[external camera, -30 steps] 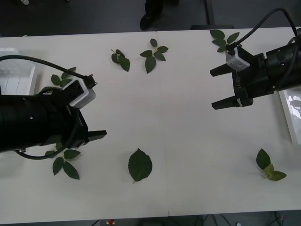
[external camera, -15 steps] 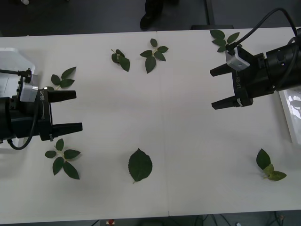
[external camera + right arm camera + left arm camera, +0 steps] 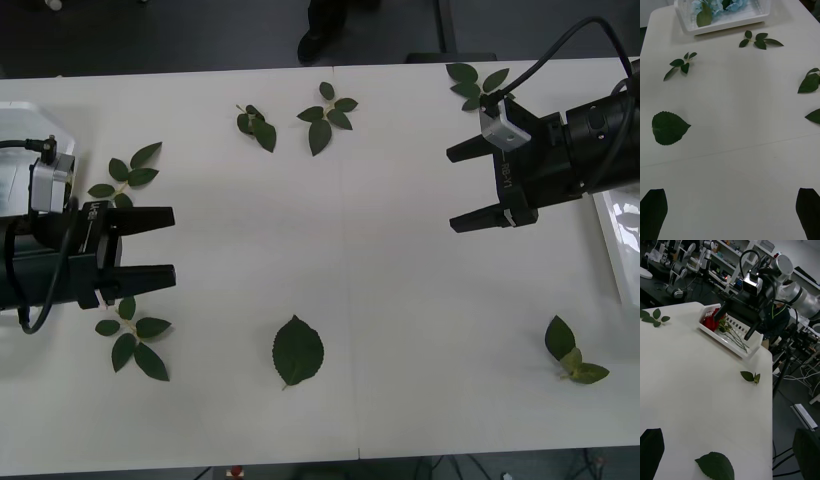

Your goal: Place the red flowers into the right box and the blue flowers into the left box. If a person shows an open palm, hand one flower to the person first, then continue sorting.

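At the far left of the white table (image 3: 400, 330), the left box (image 3: 22, 150) is cut off by the frame edge and partly covered by the left arm; from the right wrist camera it holds the blue flowers (image 3: 720, 5), only partly in frame. The left gripper (image 3: 155, 245) hovers high just beside it, its two black fingers parted with nothing between them. Loose leaf sprigs (image 3: 125, 172) lie around it, a single large leaf (image 3: 298, 350) lies near the front edge at the middle, and more sprigs sit toward the far edge. The right gripper (image 3: 472, 186) hangs over the table's right side, fingers spread wide and empty. The right box (image 3: 618, 240) shows as a sliver at the right edge; the left wrist camera shows the red flowers (image 3: 711, 321) lying in it, stems along the tray. Behind are shelves with equipment (image 3: 688, 258) and a dark floor.
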